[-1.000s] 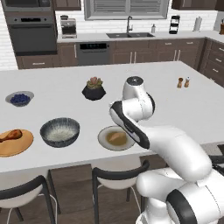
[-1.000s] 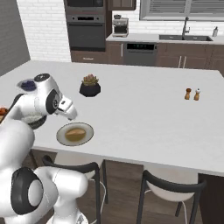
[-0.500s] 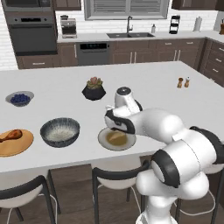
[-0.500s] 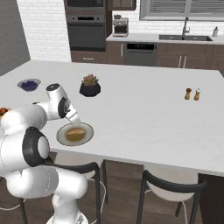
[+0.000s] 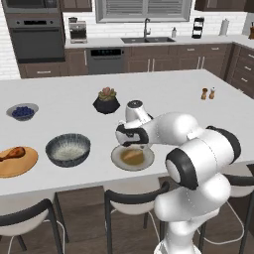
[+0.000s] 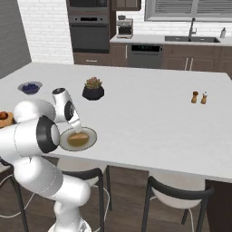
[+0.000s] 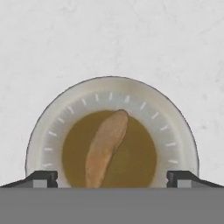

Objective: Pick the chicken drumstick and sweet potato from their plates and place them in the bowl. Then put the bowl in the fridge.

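Pincer point(image 7: 112, 177) spread wide over sweet potato point(image 7: 106, 146) on white kitchen island point(image 5: 163, 92).

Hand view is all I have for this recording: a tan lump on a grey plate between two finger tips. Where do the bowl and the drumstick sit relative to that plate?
Observer: In the left base view the bowl stands on the counter to the left of the grey plate, apart from it.
Operator: And the drumstick?
Observer: The chicken drumstick lies on the orange plate, further left, beyond the bowl.
Operator: Is anything in the bowl?
Observer: It looks empty; the sweet potato lies on its plate, under the gripper.
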Robot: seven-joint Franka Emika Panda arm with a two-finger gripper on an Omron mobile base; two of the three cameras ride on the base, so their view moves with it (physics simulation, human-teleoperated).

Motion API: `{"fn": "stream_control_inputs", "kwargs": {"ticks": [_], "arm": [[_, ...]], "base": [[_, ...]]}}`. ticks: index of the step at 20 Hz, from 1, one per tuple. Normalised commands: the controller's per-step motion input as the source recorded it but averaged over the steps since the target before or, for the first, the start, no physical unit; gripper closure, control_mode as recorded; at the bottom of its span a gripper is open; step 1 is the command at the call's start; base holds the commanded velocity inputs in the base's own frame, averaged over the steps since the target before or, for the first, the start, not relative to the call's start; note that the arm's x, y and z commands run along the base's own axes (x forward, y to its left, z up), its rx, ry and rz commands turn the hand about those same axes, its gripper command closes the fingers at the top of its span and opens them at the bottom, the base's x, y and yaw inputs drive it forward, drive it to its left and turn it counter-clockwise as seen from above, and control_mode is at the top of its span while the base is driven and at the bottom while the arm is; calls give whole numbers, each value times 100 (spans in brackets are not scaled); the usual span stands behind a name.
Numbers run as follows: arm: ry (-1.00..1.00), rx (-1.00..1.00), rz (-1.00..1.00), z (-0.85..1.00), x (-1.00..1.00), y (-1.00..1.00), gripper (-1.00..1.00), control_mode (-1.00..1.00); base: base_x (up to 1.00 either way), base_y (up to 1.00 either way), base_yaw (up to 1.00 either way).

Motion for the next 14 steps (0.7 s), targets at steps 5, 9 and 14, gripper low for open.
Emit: {"fn": "stream_control_inputs", "kwargs": {"ticks": [5, 9, 14], "arm": [[0, 1, -7, -45, 0, 0, -100, -100], [0, 9, -4, -23, 0, -10, -100, -100], [3, 10, -2, -30, 8, -1, -100, -100]], "base": [[0, 0, 0], [0, 0, 0], [0, 0, 0]]}}
